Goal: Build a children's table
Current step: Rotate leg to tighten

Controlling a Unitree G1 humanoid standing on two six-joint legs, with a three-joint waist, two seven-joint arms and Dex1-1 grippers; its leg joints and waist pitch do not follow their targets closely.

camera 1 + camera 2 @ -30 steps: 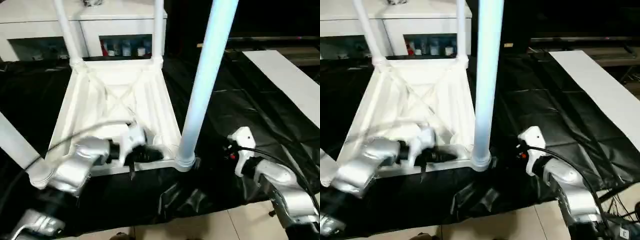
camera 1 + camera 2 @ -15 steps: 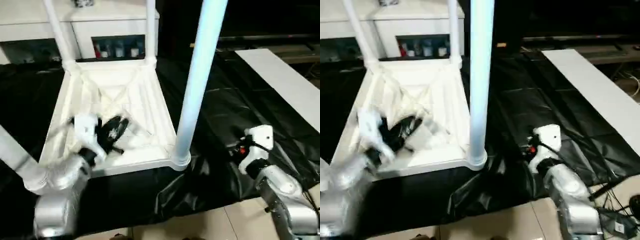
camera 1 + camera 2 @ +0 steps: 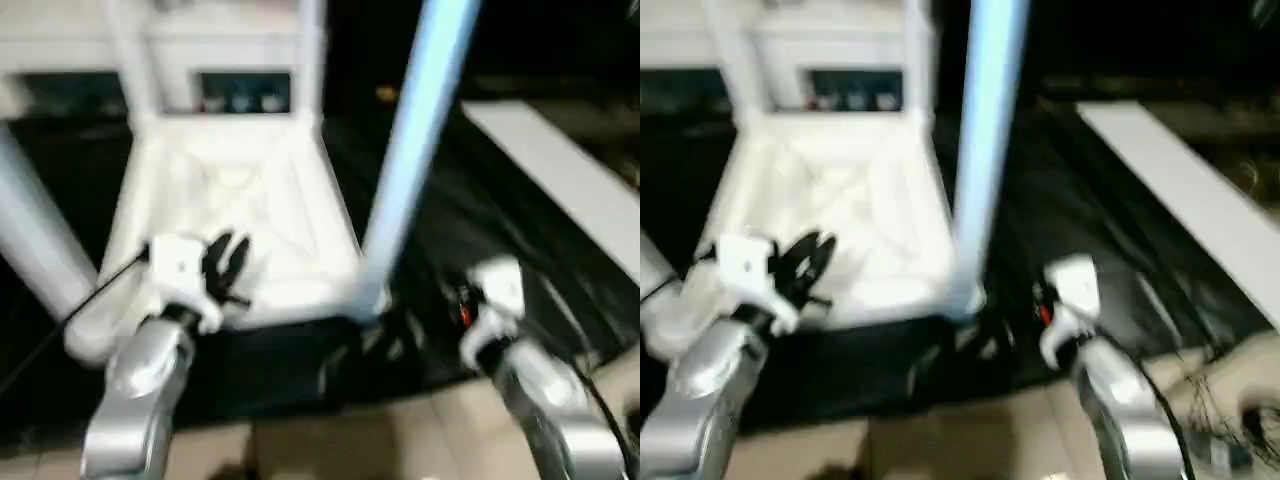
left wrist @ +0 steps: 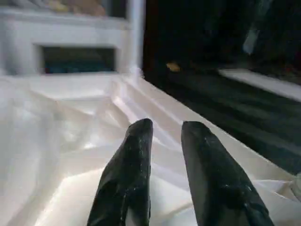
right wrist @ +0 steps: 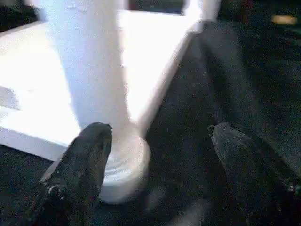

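Left gripper [image 3: 228,262], lifted off the upturned tabletop's [image 3: 300,215] near edge, is held slightly parted and empty; right gripper [image 5: 157,155] gapes empty beside the fitted leg [image 3: 415,150].

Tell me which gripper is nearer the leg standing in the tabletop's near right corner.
Right. The right gripper sits just beside that leg, at its base, fingers spread. The left gripper hovers over the tabletop further left.

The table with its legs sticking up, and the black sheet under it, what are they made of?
The table looks like white plastic: smooth, slightly shiny, with moulded ribs crossing its underside. Its legs look like the same plastic, round and glossy. The black sheet seems to be thin plastic film, since it wrinkles and glints.
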